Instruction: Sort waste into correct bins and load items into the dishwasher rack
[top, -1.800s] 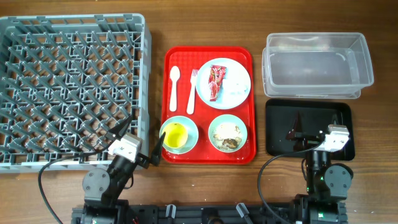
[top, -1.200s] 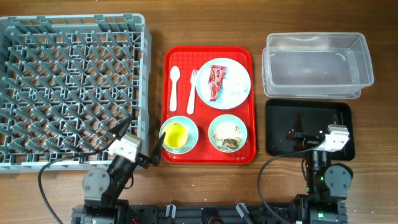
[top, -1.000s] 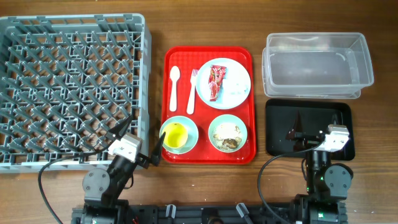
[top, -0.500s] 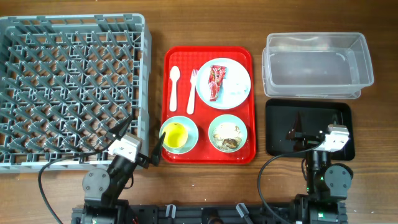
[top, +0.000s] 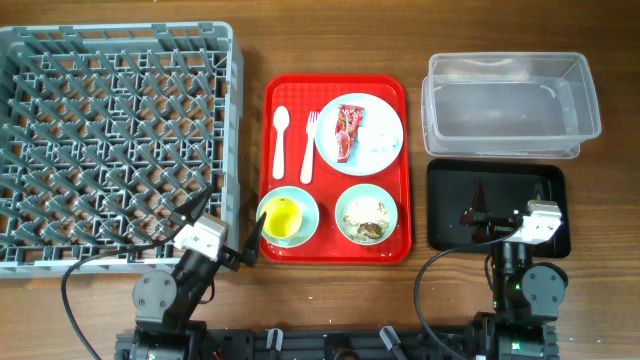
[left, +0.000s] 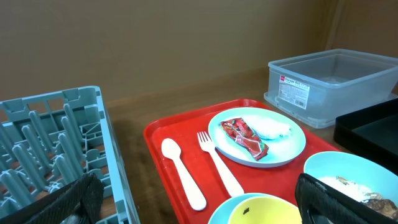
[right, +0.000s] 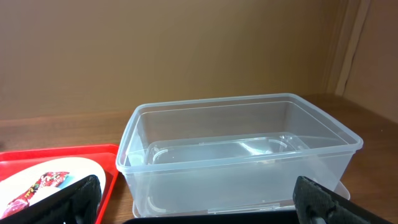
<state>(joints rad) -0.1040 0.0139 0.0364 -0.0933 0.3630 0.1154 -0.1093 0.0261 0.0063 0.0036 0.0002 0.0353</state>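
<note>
The grey rack fills the left. On the red serving tray lie a white spoon, a white fork and a pale blue plate with the red-and-white wrapper. In front stand a bowl holding the yellow cup, and a bowl with whitish and brown food scraps. The clear tub and the black tray are at the right. My left gripper is open and empty between the rack and the red tray. My right gripper is open and empty over the black tray.
The left wrist view shows the rack's corner, spoon, fork, wrapper and tub. The right wrist view shows the empty tub and the red tray's edge. Bare wood lies between the red tray and the bins.
</note>
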